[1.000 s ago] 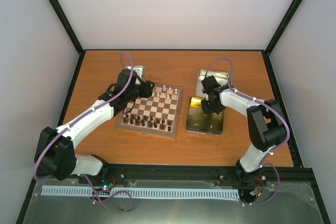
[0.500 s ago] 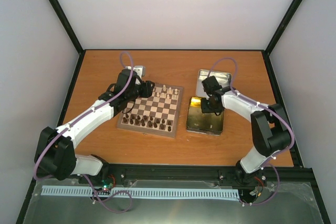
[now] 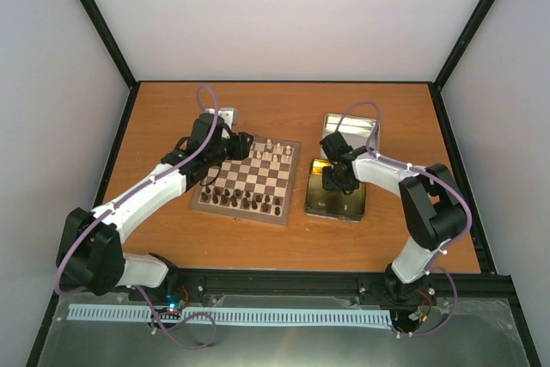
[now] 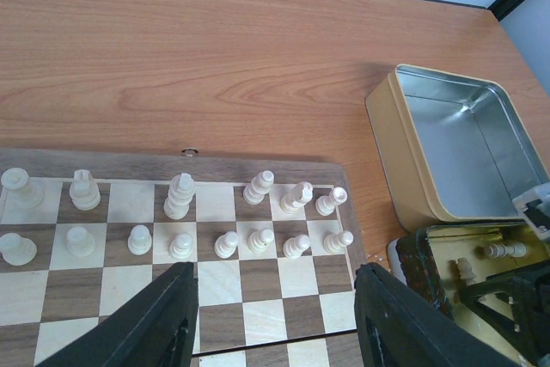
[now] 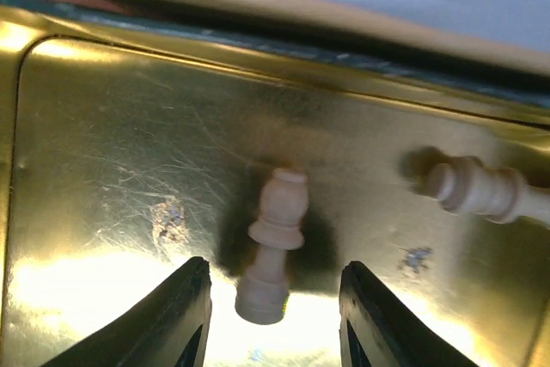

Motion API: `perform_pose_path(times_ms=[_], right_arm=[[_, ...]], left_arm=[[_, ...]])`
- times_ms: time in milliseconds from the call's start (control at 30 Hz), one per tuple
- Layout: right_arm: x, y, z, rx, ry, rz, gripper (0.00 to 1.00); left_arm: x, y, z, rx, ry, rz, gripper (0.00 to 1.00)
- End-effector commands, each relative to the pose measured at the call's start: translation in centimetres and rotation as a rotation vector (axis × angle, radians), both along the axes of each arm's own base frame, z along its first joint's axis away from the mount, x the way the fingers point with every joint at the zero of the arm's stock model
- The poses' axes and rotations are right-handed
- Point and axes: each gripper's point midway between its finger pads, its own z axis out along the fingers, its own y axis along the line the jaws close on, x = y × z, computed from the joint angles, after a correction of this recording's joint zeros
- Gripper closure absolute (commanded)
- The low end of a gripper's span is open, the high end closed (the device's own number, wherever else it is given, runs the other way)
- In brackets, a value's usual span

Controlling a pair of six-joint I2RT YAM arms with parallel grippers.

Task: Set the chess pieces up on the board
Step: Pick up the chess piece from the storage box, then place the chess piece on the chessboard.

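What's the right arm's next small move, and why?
Probably ease down and close: the right gripper hangs open over the gold tin with a cream piece centred between its fingers, not yet gripped. A second piece lies off to the side.

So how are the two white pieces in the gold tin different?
The middle piece sits between the right gripper's open fingers; the side piece lies outside them. The middle piece points along the fingers, the side piece across. Both are cream, in the gold tin, ungripped.
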Motion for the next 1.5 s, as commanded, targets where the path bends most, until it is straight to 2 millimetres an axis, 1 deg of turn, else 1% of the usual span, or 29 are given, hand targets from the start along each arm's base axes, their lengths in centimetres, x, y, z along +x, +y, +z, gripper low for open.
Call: perform_pose_path(times_ms=[0, 67, 167, 300, 367, 433, 467, 533, 567, 600, 633, 700, 733, 800, 867, 967, 1067, 1100, 1167, 1300, 1367, 1467], right_arm=[[0.0, 0.8, -1.2, 0.001, 0.004, -0.008, 0.61], [-0.1, 0.6, -1.6, -0.011, 0.01, -0.018, 0.66], [-0.5, 0.4, -2.1, -0.017, 0.018, -0.025, 0.78], [-1.0, -0.3, -2.7, -0.024, -0.001, -0.054, 0.85], [-0.7, -0.6, -2.4, -0.032, -0.03, -0.057, 0.89], [-0.1, -0.5, -1.4, -0.019, -0.086, -0.049, 0.9], [0.3, -0.3, -0.6, -0.003, -0.127, -0.034, 0.9], [1.3, 0.6, 1.8, 0.043, -0.238, 0.025, 0.91], [1.5, 1.2, 3.2, 0.077, -0.296, 0.065, 0.91], [1.5, 2.0, 5.1, 0.128, -0.37, 0.121, 0.91], [1.3, 3.2, 6.7, 0.193, -0.428, 0.184, 0.9], [0.3, 5.9, 10.1, 0.347, -0.531, 0.329, 0.9], [-0.6, 7.6, 12.0, 0.446, -0.572, 0.413, 0.9], [-2.2, 9.6, 14.9, 0.586, -0.614, 0.529, 0.89], [-3.7, 11.2, 17.0, 0.697, -0.62, 0.626, 0.89], [-5.6, 13.0, 18.5, 0.81, -0.587, 0.758, 0.9], [-6.7, 14.2, 19.4, 0.859, -0.563, 0.858, 0.9], [-7.3, 14.6, 19.4, 0.867, -0.548, 0.893, 0.9], [-7.5, 15.0, 19.5, 0.86, -0.533, 0.929, 0.9], [-7.2, 15.3, 19.7, 0.846, -0.537, 0.951, 0.9], [-6.9, 15.4, 19.7, 0.84, -0.541, 0.945, 0.9], [-6.5, 15.5, 19.7, 0.833, -0.542, 0.938, 0.9]], left_arm=[[0.2, -0.1, 1.7, -0.025, -0.045, -0.005, 0.49], [0.2, -0.1, 1.7, -0.026, -0.044, -0.004, 0.49], [0.1, -0.2, 1.9, -0.033, -0.044, -0.006, 0.48], [0.1, -0.3, 2.3, -0.049, -0.045, -0.01, 0.46], [0.1, -0.5, 2.7, -0.062, -0.046, -0.017, 0.45], [-0.1, -0.9, 3.0, -0.077, -0.044, -0.032, 0.44], [-0.2, -1.1, 3.3, -0.089, -0.042, -0.042, 0.43], [-0.4, -1.6, 3.7, -0.115, -0.034, -0.064, 0.4], [-0.6, -2.1, 4.0, -0.136, -0.028, -0.089, 0.38], [-0.9, -2.5, 4.2, -0.16, -0.017, -0.114, 0.36], [-1.2, -3.1, 4.7, -0.187, -0.008, -0.146, 0.34], [-2.0, -4.6, 5.6, -0.247, 0.018, -0.234, 0.28], [-2.4, -5.5, 6.1, -0.278, 0.035, -0.283, 0.24], [-3.3, -6.9, 6.8, -0.332, 0.072, -0.375, 0.21], [-4.3, -8.3, 7.3, -0.384, 0.112, -0.471, 0.19], [-5.7, -9.6, 7.6, -0.443, 0.165, -0.588, 0.18], [-6.8, -10.3, 7.4, -0.48, 0.216, -0.669, 0.22], [-7.1, -10.5, 7.2, -0.493, 0.236, -0.694, 0.24], [-7.6, -10.8, 7.1, -0.519, 0.267, -0.731, 0.3], [-8.3, -11.1, 6.2, -0.532, 0.316, -0.764, 0.41], [-8.4, -11.0, 6.0, -0.523, 0.317, -0.769, 0.51], [-8.7, -11.0, 6.1, -0.521, 0.311, -0.786, 0.62]])
